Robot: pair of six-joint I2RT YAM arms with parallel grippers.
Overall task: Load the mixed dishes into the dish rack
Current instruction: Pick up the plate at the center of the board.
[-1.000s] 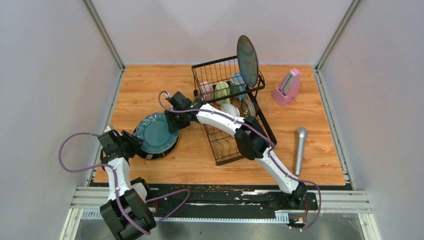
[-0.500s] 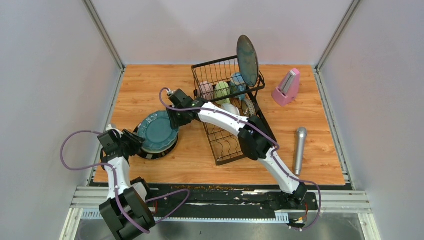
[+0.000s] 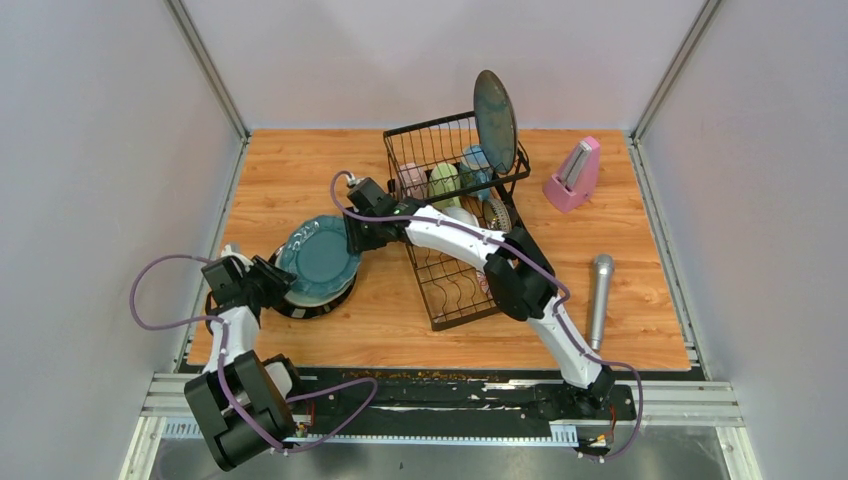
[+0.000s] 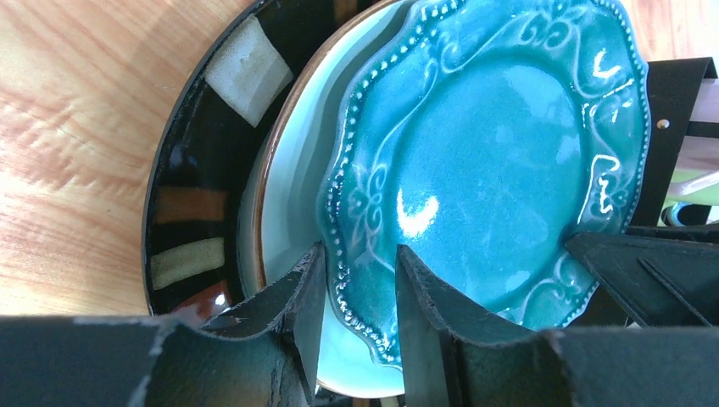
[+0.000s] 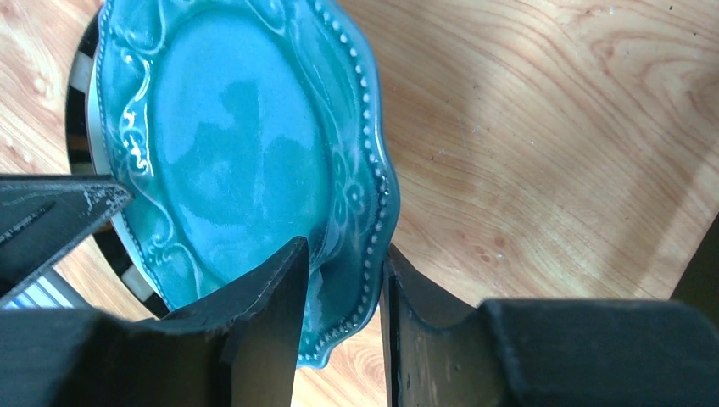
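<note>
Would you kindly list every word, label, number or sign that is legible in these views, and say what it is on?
No readable text in any view.
teal plate: raised scrolls and beads only, no letters.
pink metronome: its face is too small to read.
microphone: no marking can be made out.

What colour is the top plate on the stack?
Glossy teal plate with embossed scrolls; best in the left wrist view.
</note>
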